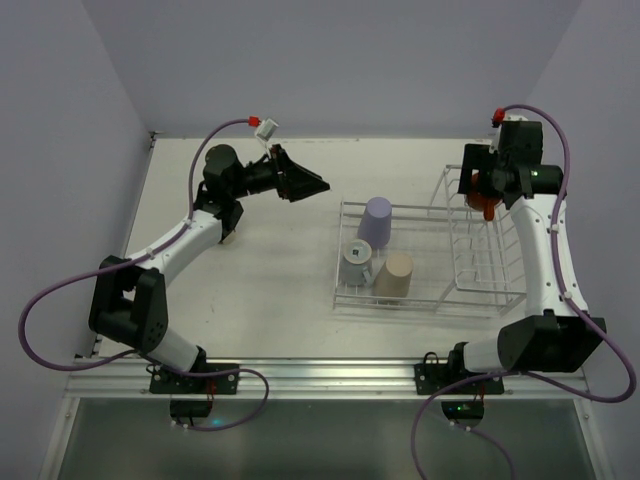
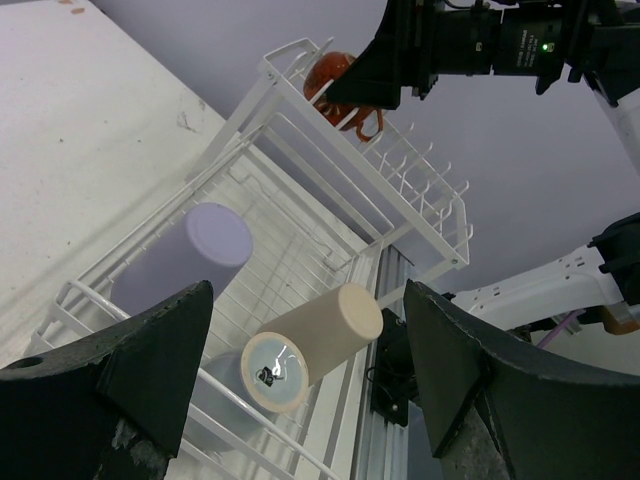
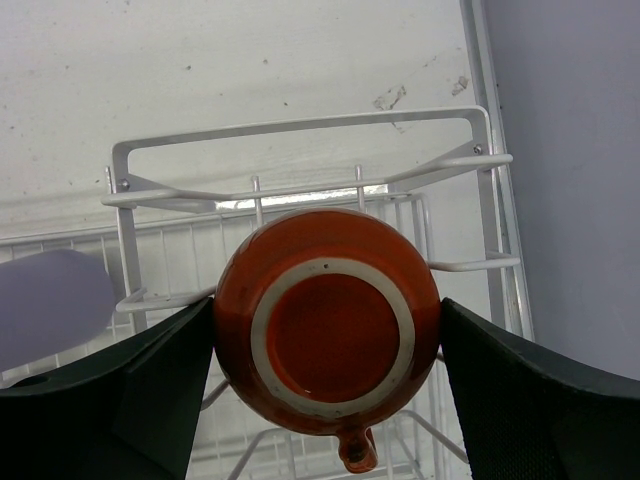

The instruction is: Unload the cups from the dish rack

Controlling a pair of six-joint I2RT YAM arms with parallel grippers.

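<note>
The white dish rack (image 1: 440, 300) stands right of centre. In its low tray are the lavender tumbler (image 1: 378, 218), the short blue-grey cup (image 1: 357, 262) and the beige tumbler (image 1: 393, 277), all bottom up. My right gripper (image 1: 487, 188) is shut on the orange-red mug (image 1: 486, 205) over the far end of the upright basket section. In the right wrist view the mug (image 3: 330, 345) shows its base, with a finger against each side of it. My left gripper (image 1: 308, 184) is open and empty, above the table left of the rack; its wrist view shows the lavender tumbler (image 2: 190, 255) and the beige tumbler (image 2: 315, 345).
The rack's wire rim (image 3: 300, 125) lies just beyond the mug. The purple wall stands close behind and to the right of the rack. A metal rail (image 1: 320, 372) runs along the table's near edge. Bare white tabletop (image 1: 250, 290) lies left of the rack.
</note>
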